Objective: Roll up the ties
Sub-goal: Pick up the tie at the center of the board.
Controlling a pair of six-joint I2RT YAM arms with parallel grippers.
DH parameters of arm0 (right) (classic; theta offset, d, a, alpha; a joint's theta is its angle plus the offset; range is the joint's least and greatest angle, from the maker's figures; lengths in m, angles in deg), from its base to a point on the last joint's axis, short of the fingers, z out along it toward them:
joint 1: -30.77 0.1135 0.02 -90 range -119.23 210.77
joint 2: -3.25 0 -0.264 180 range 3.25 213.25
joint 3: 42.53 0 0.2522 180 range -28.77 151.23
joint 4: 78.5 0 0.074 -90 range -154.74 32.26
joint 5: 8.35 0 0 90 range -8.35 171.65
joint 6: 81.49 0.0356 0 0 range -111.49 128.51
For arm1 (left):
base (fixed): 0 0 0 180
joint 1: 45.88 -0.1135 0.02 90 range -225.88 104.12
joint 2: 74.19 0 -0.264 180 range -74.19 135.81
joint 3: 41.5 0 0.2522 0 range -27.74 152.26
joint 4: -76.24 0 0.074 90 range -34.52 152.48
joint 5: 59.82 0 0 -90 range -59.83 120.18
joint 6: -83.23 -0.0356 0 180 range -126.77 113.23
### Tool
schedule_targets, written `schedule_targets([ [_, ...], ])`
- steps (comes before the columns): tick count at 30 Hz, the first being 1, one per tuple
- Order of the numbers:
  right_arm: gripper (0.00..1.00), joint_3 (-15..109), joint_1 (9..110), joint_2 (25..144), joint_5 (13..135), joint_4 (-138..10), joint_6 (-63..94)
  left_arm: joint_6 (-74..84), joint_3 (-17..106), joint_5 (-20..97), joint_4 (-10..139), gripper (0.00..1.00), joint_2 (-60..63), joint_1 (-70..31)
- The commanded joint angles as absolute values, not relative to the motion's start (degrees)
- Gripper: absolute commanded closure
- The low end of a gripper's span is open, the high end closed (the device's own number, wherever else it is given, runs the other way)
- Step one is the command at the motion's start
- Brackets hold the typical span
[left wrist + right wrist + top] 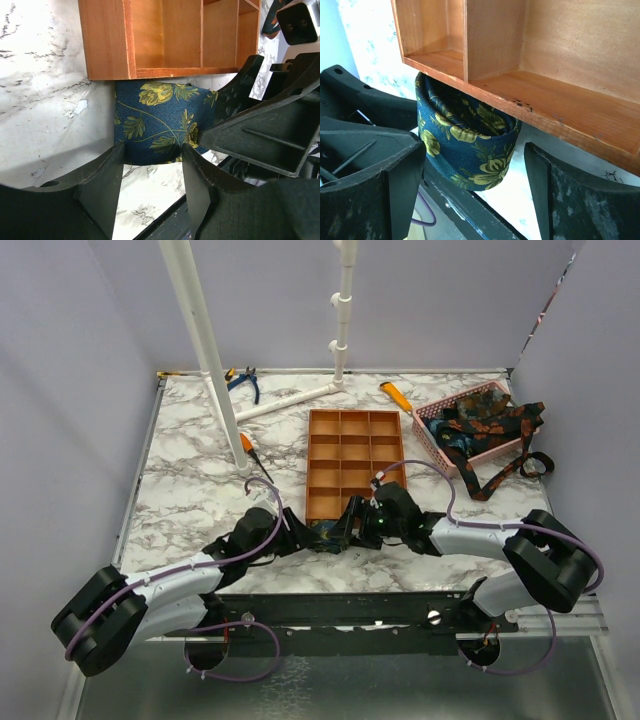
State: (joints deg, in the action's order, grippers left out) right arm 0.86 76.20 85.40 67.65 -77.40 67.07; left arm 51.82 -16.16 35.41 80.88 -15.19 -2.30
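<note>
So here's where I'm at. The one rolled necktie, dark navy fabric with a yellow-gold floral print (328,532), sits on the white-and-grey marble table (190,470), low and centre in the overhead view. It's tucked right up against the near wall of the orange wooden compartment tray (355,455). From my wrists it looks like a stubby hollow ring of cloth (465,150), standing on its edge below the tray's lower rim (107,40).

My left gripper (152,150) comes at it from the bottom of the left wrist view, jaws roughly half apart. The tips sit at the roll's near side (160,125), and the roll is wider than the gap. Honestly I can't tell whether I'm pinching it or just touching it.

My right gripper (475,150) has its jaws spread wide, one on each side of the roll. The right-hand finger (545,185) stands clear of the fabric. In the overhead shot both grippers meet at the roll, left (300,538) and right (355,520).

The other ties (480,425), dark with teal and orange-red prints, are heaped in the pink plastic basket (430,430) at upper right. One trails out over the marble. Blue-handled pliers (243,380) lie at upper left by the white pipe frame (205,340).
</note>
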Motion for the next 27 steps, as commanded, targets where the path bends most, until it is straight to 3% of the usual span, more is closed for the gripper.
schedule_targets([
  [1, 0.15, -0.84, 76.51, 85.26, 67.82, -79.62, 69.28, 50.88, -18.31, 36.01, 82.80, 0.50, -15.52, -2.53],
  [8, 0.14, -1.05, 78.12, 85.98, 71.55, -78.45, 72.16, 51.17, -19.59, 35.72, 82.82, 0.51, -17.26, -2.52],
  [16, 0.15, -2.27, 81.18, 85.98, 76.60, -80.60, 75.79, 49.04, -18.15, 30.79, 73.90, 0.41, -24.93, -2.70],
  [27, 0.14, -1.23, 82.86, 86.19, 84.04, -76.84, 76.36, 49.05, -16.81, 30.61, 75.92, 0.44, -18.48, -3.09],
])
